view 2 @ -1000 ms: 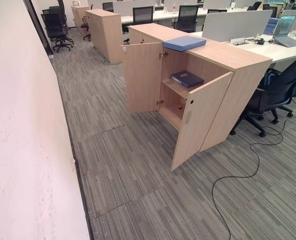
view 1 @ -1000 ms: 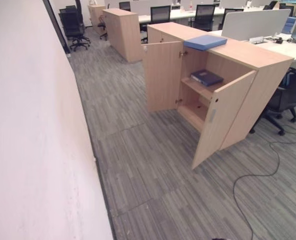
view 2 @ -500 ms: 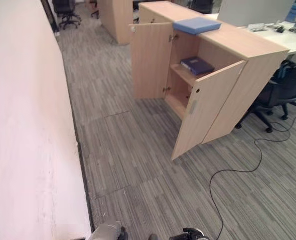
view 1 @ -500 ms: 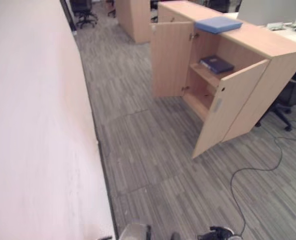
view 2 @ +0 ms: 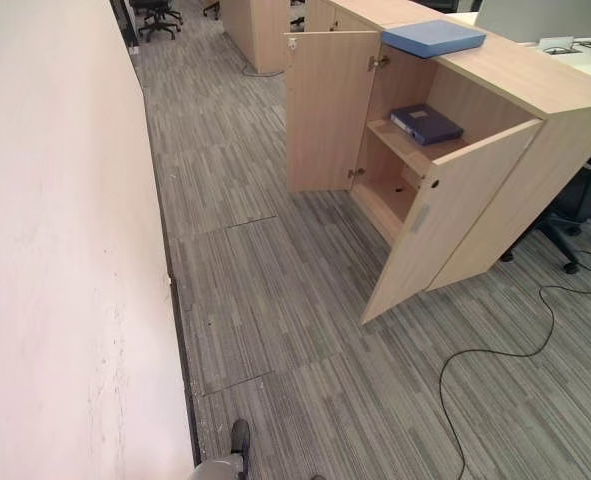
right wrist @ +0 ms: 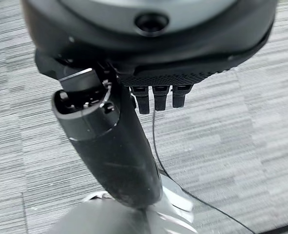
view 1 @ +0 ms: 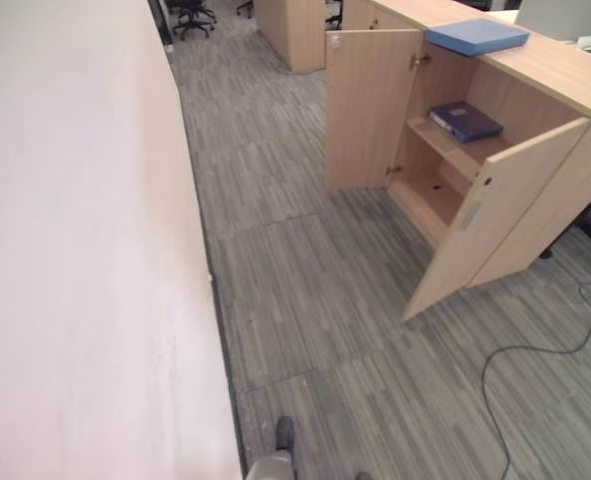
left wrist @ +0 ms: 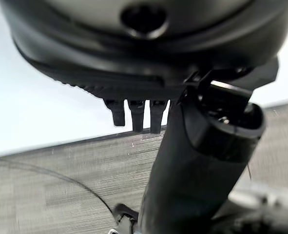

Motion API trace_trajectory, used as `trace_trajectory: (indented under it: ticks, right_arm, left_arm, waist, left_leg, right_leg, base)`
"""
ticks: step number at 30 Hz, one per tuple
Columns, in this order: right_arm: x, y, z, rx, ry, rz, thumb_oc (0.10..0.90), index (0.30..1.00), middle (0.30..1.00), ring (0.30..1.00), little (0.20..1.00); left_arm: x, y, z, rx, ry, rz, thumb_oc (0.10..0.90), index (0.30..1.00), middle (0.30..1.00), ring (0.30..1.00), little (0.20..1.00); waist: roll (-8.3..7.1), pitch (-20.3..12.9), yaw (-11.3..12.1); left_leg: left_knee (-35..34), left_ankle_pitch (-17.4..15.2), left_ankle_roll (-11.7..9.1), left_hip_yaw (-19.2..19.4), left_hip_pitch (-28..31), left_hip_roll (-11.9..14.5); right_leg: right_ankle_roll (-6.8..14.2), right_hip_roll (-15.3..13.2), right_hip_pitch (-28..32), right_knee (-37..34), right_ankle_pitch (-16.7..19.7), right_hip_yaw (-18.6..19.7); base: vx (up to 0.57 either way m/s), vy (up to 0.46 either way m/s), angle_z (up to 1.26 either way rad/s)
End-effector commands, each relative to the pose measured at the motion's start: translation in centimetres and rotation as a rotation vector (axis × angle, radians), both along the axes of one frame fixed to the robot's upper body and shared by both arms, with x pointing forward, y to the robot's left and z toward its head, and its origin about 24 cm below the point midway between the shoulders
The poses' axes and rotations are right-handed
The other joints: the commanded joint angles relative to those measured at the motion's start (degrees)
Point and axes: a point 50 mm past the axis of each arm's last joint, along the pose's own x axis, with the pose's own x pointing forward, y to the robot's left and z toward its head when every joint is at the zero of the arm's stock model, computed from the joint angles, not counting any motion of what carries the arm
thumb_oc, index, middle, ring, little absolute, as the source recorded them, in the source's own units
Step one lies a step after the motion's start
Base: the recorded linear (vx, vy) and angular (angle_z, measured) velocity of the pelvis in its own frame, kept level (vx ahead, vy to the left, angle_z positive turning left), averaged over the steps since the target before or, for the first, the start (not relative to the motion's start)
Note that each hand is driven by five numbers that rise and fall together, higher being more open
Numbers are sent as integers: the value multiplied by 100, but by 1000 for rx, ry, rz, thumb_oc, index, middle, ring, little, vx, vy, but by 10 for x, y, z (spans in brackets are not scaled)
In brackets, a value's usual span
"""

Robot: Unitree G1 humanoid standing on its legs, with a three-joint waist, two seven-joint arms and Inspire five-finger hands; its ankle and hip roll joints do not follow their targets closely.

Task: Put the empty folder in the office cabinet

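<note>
Cabinet: cabinet [view 2: 535, 90] of light wood stands on the carpet [view 2: 275, 290] to the right, with both doors swung wide open.
Left door: the left door [view 2: 330, 110] stands out toward the wall side.
Right door: the right door [view 2: 445, 225] swings out toward the near floor, with a small grey handle on its face.
Folder: a light blue folder [view 2: 433, 38] lies flat on top of the cabinet, near its front edge, above the open part.
Shelf: inside, a wood shelf [view 2: 405, 150] crosses the middle. A dark blue binder [view 2: 426, 124] lies flat on it.
Bottom part: the space under the shelf looks bare from here, as far as I can see in.
Left hand: the left hand [left wrist: 134, 114] hangs over the carpet close to the white wall. Its fingers point straight down, its thumb sticks out, and it holds nothing.
Right hand: the right hand [right wrist: 156, 100] hangs over the carpet too. Its fingers are straight, its thumb stands out beside them, and nothing is in it.
Wall: a big white wall [view 1: 75, 250] runs along the left side.
Far room: office chairs [view 2: 155, 12] and another wood cabinet [view 2: 255, 30] stand at the far end.
Right side: a dark chair [view 2: 580, 205] sits just past the cabinet, and a white table [view 2: 590, 55] is behind it.
</note>
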Motion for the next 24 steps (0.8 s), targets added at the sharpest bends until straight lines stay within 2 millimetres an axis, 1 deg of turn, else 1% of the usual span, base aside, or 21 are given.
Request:
trace_trajectory:
  ticks: [1,2,3,4,5,6,7,9,10,12,13,14,15,16,17,18,19,20,22,23,24]
  right_arm:
    - [30,-7,6,-27,-38,121,800,900,900,900,900]
    - [30,-7,6,-27,-38,121,800,900,900,900,900]
    - [39,-6,8,-22,-64,127,800,900,900,900,900]
    - [39,-6,8,-22,-64,127,800,900,900,900,900]
    - [47,-4,9,-19,-90,134,800,900,900,900,900]
    - [55,-2,10,-12,-118,140,800,900,900,900,900]
    - [55,-2,10,-12,-118,140,800,900,900,900,900]
    - [66,-2,13,-9,-160,137,800,900,900,900,900]
    - [70,-2,15,-12,-177,136,800,900,900,900,900]
    - [73,-1,16,-12,-199,130,800,900,900,900,900]
    - [75,0,16,-10,-212,127,800,900,900,900,900]
    - [80,2,18,-5,-243,126,800,900,900,900,900]
    - [83,2,19,-4,-256,126,800,900,900,900,900]
    - [83,2,19,-5,-257,126,800,900,900,900,900]
    - [91,1,22,-12,-286,129,800,900,900,900,900]
    - [95,0,24,-15,-298,123,800,900,900,900,900]
    - [96,-1,24,-16,-305,108,800,900,900,900,900]
    - [96,-2,25,-17,-306,102,800,900,900,900,900]
    - [92,-5,24,-23,-292,93,800,900,900,900,900]
    - [85,-6,22,-21,-269,89,800,900,900,900,900]
    - [82,-5,20,-21,-254,92,800,900,900,900,900]
  left_arm:
    - [11,30,8,159,-36,-125,800,900,900,900,900]
    - [11,30,8,159,-36,-125,800,900,900,900,900]
    - [11,32,8,166,-34,-129,800,900,900,900,900]
    - [11,32,8,166,-34,-129,800,900,900,900,900]
    - [10,34,8,170,-33,-130,800,900,900,900,900]
    - [9,37,9,180,-27,-128,800,900,900,900,900]
    - [9,37,9,180,-27,-128,800,900,900,900,900]
    - [9,41,10,192,-27,-125,800,900,900,900,900]
    - [8,42,11,194,-23,-129,800,900,900,900,900]
    - [7,45,12,206,-20,-144,800,900,900,900,900]
    - [6,46,12,208,-16,-150,800,900,900,900,900]
    - [7,46,12,212,-20,-158,800,900,900,900,900]
    - [10,46,12,215,-27,-165,800,900,900,900,900]
    - [10,46,12,215,-27,-165,800,900,900,900,900]
    - [12,46,12,215,-36,-173,800,900,900,900,900]
    - [12,46,13,215,-37,-170,800,900,900,900,900]
    - [13,46,13,215,-38,-167,800,900,900,900,900]
    - [13,47,13,216,-40,-162,800,900,900,900,900]
    - [13,47,12,214,-32,-154,800,900,900,900,900]
    - [14,47,13,215,-32,-160,800,900,900,900,900]
    - [10,46,12,217,-21,-142,800,900,900,900,900]
  waist:
    - [-396,-33,197]
    - [-399,-32,199]
    - [-407,-55,259]
    - [-408,-58,261]
    - [-420,-77,302]
    - [-410,-99,352]
    - [-412,-101,354]
    - [-361,-75,373]
    - [-316,-38,339]
    - [-166,66,235]
    - [-94,128,163]
    - [62,256,28]
    - [138,360,-40]
    - [140,368,-41]
    - [205,531,-165]
    - [182,563,-230]
    - [127,586,-281]
    - [77,601,-326]
    - [5,590,-395]
    - [-61,539,-401]
    - [-101,500,-376]
  left_leg:
    - [1149,-876,296,155,-964,-623]
    - [1157,-883,298,159,-965,-624]
    - [1258,-1040,402,189,-1012,-721]
    - [1261,-1043,403,191,-1016,-721]
    - [1253,-1143,476,198,-1006,-821]
    - [1236,-1284,626,170,-929,-1002]
    - [1234,-1286,629,173,-930,-1005]
    - [1119,-1404,830,141,-720,-1238]
    - [1056,-1453,973,95,-600,-1375]
    - [826,-1502,1118,-55,-222,-1456]
    - [715,-1519,1149,-150,-41,-1470]
    - [583,-1529,1114,-294,228,-1376]
    - [557,-1533,1068,-360,357,-1312]
    - [555,-1537,1063,-362,366,-1308]
    - [568,-1636,977,-476,589,-1241]
    - [566,-1640,949,-503,661,-1235]
    - [522,-1708,889,-567,809,-1238]
    - [481,-1752,843,-611,931,-1235]
    - [360,-1842,764,-720,1217,-1219]
    - [320,-1896,725,-831,1294,-1242]
    - [309,-1923,717,-842,1355,-1241]
  right_leg:
    - [792,-896,778,77,-236,-193]
    - [794,-899,778,79,-238,-190]
    - [879,-1105,635,304,-61,-204]
    - [881,-1107,631,306,-62,-202]
    - [945,-1241,547,473,120,-204]
    - [1030,-1484,345,953,485,-248]
    - [1034,-1489,340,957,483,-245]
    - [1067,-1784,-55,1857,1138,-225]
    - [1057,-1906,-206,2413,1541,-120]
    - [923,-1985,-667,3401,1677,18]
    - [840,-1938,-906,3725,1574,101]
    - [645,-1660,-1417,3806,953,149]
    - [556,-1446,-1678,3702,635,128]
    - [548,-1443,-1669,3704,623,123]
    - [570,-1091,-1964,2917,507,76]
    - [587,-900,-2101,2143,734,46]
    - [698,-764,-2097,1432,911,63]
    - [801,-691,-2092,941,1084,52]
    - [936,-609,-2150,315,1356,-7]
    - [935,-612,-1961,31,1353,-69]
    - [886,-637,-1899,114,1441,-122]
  base:
    - [361,202,-31]
    - [439,294,-39]
    - [161,139,-13]
    - [279,238,-5]
    - [279,254,4]
    - [280,255,-2]
    - [254,256,0]
    - [220,273,6]
    - [231,306,10]
    - [229,245,29]
    - [281,148,63]
    - [236,44,76]
    - [151,-15,49]
    - [157,-114,33]
    - [165,-157,24]
    - [271,-222,30]
    - [262,-195,32]
    - [347,-194,29]
    - [360,-198,34]
    - [339,-193,49]
    - [369,-214,66]
